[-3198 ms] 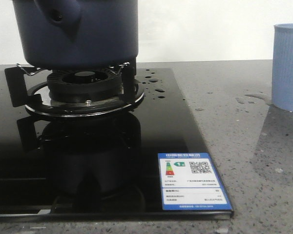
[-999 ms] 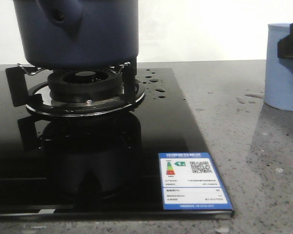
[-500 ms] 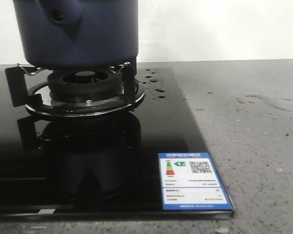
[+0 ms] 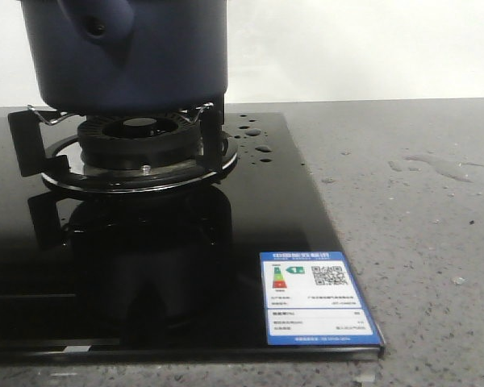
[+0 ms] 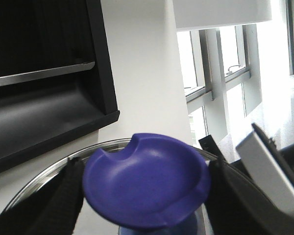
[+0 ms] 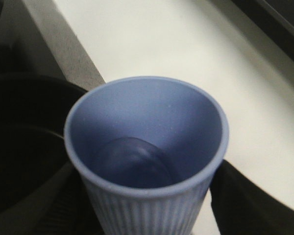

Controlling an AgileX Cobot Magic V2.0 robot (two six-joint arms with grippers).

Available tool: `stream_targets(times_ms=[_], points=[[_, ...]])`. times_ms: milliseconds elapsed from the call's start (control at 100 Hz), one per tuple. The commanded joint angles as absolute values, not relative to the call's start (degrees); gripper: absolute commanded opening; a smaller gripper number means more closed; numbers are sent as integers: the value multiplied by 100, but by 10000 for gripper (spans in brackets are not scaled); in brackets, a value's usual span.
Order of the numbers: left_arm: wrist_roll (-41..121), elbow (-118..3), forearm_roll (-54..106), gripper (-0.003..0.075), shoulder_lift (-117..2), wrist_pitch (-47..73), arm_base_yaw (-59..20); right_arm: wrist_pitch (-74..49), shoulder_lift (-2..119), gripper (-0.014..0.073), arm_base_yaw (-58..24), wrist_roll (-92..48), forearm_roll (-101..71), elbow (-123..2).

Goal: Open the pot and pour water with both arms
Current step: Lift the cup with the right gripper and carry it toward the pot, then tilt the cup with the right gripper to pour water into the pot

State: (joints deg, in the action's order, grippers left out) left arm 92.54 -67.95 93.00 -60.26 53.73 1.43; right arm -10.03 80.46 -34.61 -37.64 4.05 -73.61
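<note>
The dark navy pot (image 4: 129, 56) stands on the burner (image 4: 141, 145) at the back left, its top cut off by the frame. My left gripper (image 5: 144, 191) is shut on the purple-blue lid knob (image 5: 147, 171) and holds the glass lid (image 5: 44, 172) up in the air. My right gripper (image 6: 147, 213) is shut on the light blue ribbed cup (image 6: 186, 122), upright, with water (image 6: 132, 164) in its bottom. The pot's dark rim (image 6: 24, 137) lies beside the cup. Water drops (image 4: 258, 141) sit on the hob and a thin puddle (image 4: 444, 167) on the counter. Neither gripper shows in the front view.
The black glass hob (image 4: 145, 266) covers the left and middle, with a blue-and-white label (image 4: 316, 298) at its front right corner. Grey speckled counter (image 4: 419, 258) lies to the right. A white wall runs behind. A black hood (image 5: 44, 73) and windows show behind the lid.
The cup stood on the counter at the right; my right gripper took hold of it and lifted it out of the front view. The pot has not moved.
</note>
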Motion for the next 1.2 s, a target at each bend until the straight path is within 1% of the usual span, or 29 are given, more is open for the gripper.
stream_targets(times_ms=[0, 350, 620, 880, 1189], points=[[9187, -7022, 9938, 282, -5880, 5294, 149, -411, 8024, 244, -3511, -3798, 1300, -7688], [9092, -7012, 9938, 282, -5856, 5294, 149, 130, 8475, 244, -3511, -3798, 4144, -7687], [9083, -7012, 9938, 282, -5856, 5294, 149, 178, 8657, 244, -3478, -3798, 4593, -7687], [9083, -7012, 9938, 282, -5856, 5317, 149, 186, 8692, 244, -3363, -3798, 5478, -7830], [9059, -7012, 9926, 282, -5856, 5329, 149, 0, 8769, 244, -3307, -3798, 7329, -8517]])
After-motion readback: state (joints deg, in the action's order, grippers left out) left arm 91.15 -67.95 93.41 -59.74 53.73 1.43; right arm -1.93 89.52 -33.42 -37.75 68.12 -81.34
